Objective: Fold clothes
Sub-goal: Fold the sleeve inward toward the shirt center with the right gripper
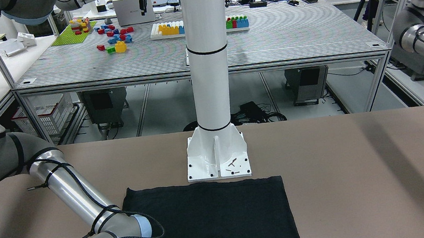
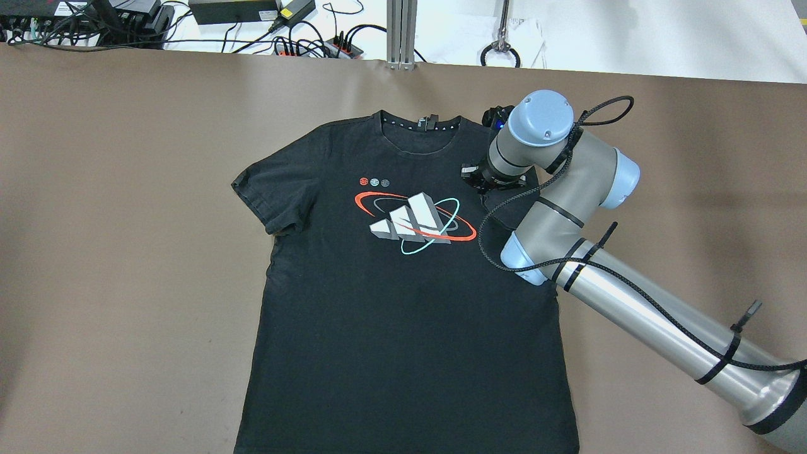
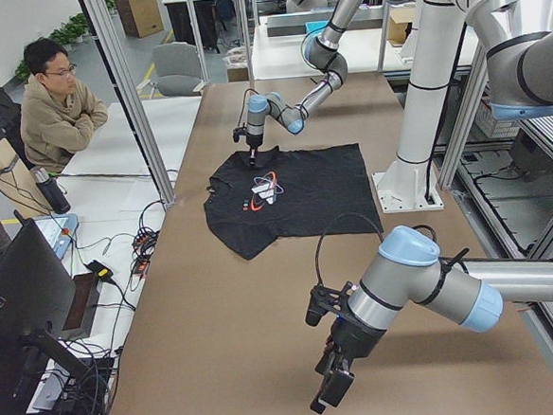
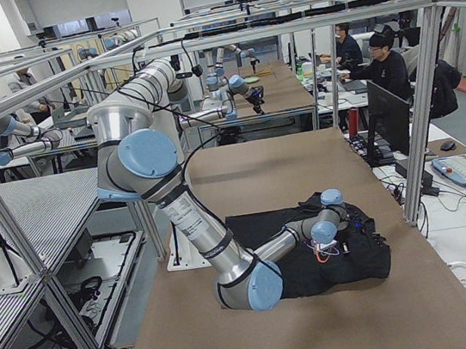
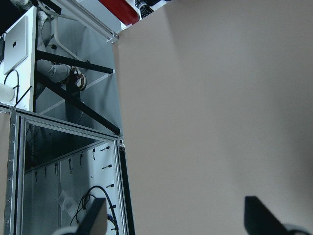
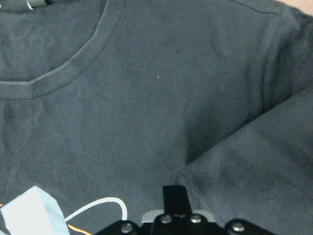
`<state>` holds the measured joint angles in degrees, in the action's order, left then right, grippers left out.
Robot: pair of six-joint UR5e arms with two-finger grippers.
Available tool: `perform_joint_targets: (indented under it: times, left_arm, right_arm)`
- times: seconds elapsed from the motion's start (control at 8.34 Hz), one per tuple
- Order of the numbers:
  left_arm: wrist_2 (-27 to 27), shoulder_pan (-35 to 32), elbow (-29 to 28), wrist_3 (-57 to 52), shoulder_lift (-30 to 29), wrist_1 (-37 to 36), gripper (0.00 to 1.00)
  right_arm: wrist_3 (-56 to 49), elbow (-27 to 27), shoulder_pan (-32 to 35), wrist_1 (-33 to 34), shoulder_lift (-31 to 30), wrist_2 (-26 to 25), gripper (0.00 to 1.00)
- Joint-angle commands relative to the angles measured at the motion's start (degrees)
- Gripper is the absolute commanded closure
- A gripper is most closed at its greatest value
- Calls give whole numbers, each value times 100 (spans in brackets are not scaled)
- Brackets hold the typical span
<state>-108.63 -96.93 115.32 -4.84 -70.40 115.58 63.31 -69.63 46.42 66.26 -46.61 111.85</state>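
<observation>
On my feeds the black soft-knit short-sleeved T-shirt [image 2: 391, 315] lies spread flat, chest up, in the middle of the brown matte table [image 2: 126, 252]. Its hem lies right at the base plate of the white round steel pillar [image 1: 206, 52] and its ribbed collar [image 2: 419, 129] points away from the robot. A white, red and teal printed logo [image 2: 413, 221] sits on the chest. The sleeve [image 2: 271, 189] on the robot's left lies out flat. The other shoulder is under the right arm, and in the right wrist view a flap of cloth there lies folded over the body of the shirt. The right gripper [image 6: 176, 193] is down on that shoulder, beside the collar. Its fingers show as a single dark block, drawn together at the corner of the flap, though I cannot tell whether cloth sits between them. The left gripper [image 5: 178, 218] hangs over bare table, well apart from the shirt, with its two dark fingers [image 5: 264, 215] spread wide and nothing between them.
</observation>
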Motion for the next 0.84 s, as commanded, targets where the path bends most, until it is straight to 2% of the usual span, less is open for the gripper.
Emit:
perform_joint_targets:
  times: [0.0, 0.72]
  left_arm:
    - [0, -1, 0, 0, 8, 0, 0]
    - [0, -1, -1, 0, 26, 0, 0]
  right_arm:
    - [32, 2, -160, -17, -6, -225, 100]
    - [234, 133, -195, -25, 134, -225, 100]
